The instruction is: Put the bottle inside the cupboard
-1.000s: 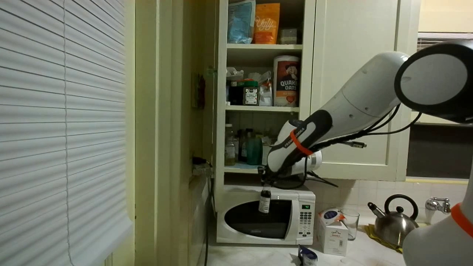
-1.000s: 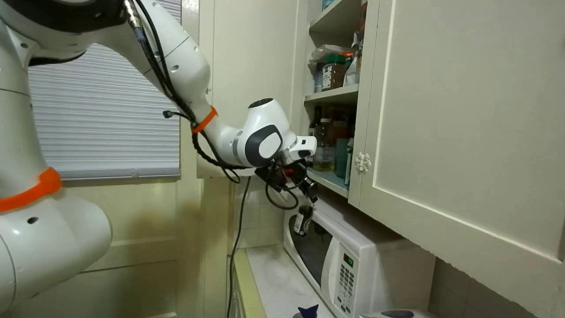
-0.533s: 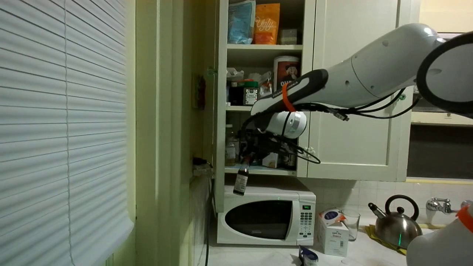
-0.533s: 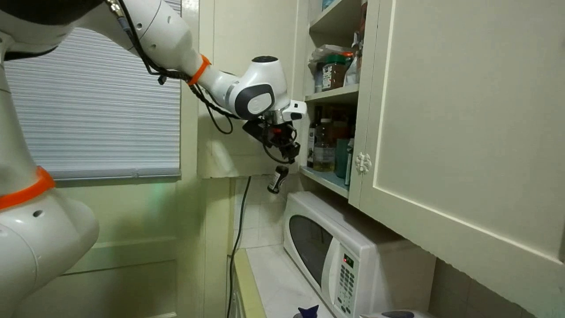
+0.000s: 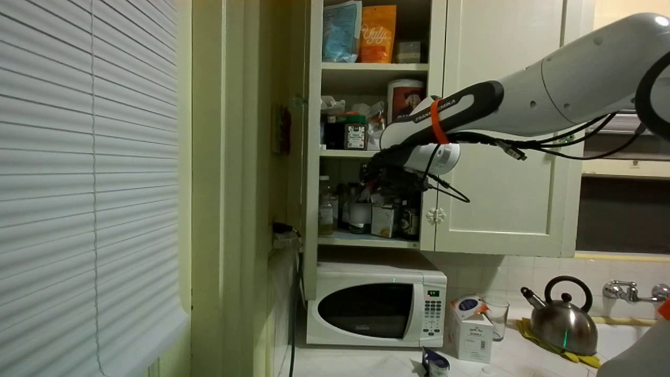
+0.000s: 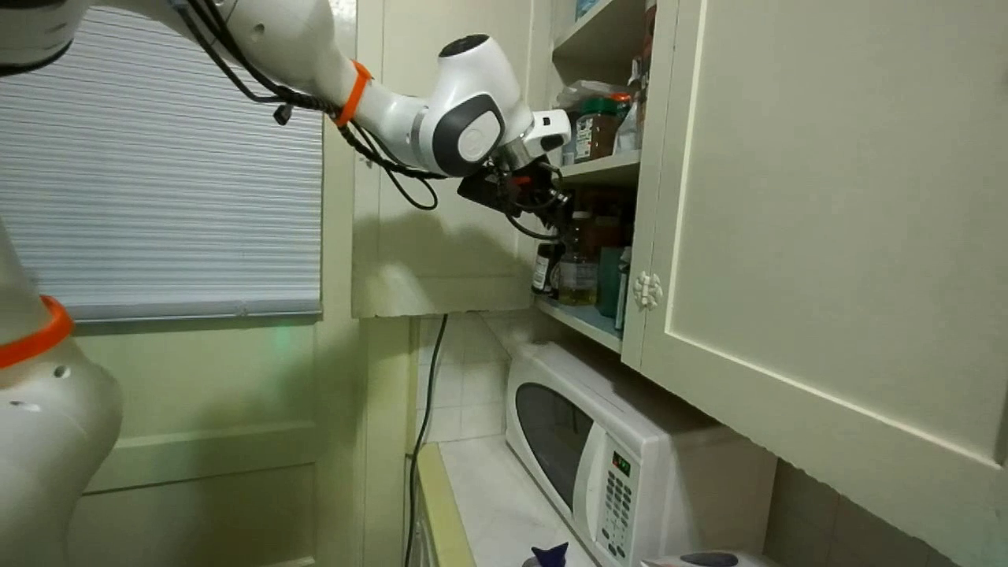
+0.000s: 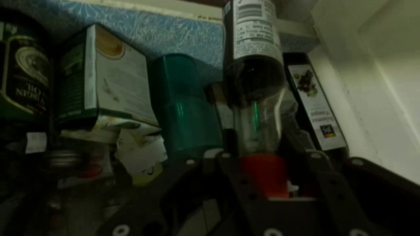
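In the wrist view we see a teal cup (image 7: 188,108), right of it our black gripper (image 7: 259,142) clamped on the neck of the slim, dark, red-capped bottle (image 7: 254,78), near the front edge of the lowest shelf (image 5: 345,242) in the tall white cupboard (image 5: 356,84), above the far corner of the white counter (image 6: 488,488).
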